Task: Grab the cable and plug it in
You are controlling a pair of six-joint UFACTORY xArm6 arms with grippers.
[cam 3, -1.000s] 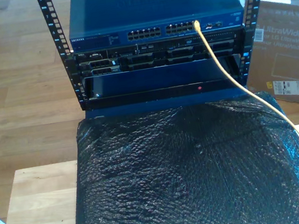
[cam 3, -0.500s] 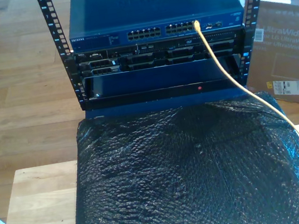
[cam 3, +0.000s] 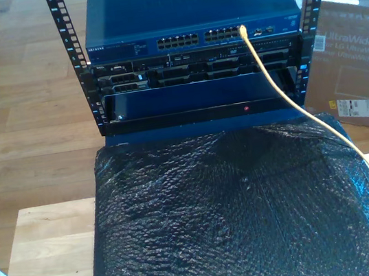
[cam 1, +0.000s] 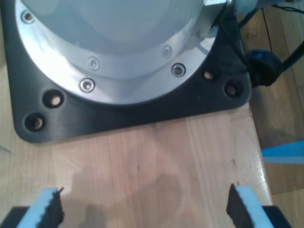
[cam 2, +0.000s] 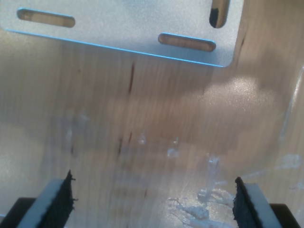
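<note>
The yellow cable (cam 3: 281, 90) has its plug end (cam 3: 243, 30) seated in a port of the blue network switch (cam 3: 186, 13) at the top of the rack. From there it runs down over the black sheet to the exterior view's right edge. My first gripper (cam 1: 145, 209) is open over bare wood, with nothing between its blue-backed fingers (cam 1: 50, 209), and faces an arm's black base plate (cam 1: 133, 114). My second gripper (cam 2: 153, 202) is also open over wood with nothing in it, below a slotted metal plate (cam 2: 123, 23).
A black bubble-wrap sheet (cam 3: 237, 213) covers most of the wooden table (cam 3: 42, 256). The rack (cam 3: 198, 87) stands behind it with more units under the switch. A cardboard box (cam 3: 361, 63) sits at the exterior view's right, on a wooden floor.
A dark shape at the exterior view's lower right corner has slipped almost out of the picture. The cable and the rack have not moved.
</note>
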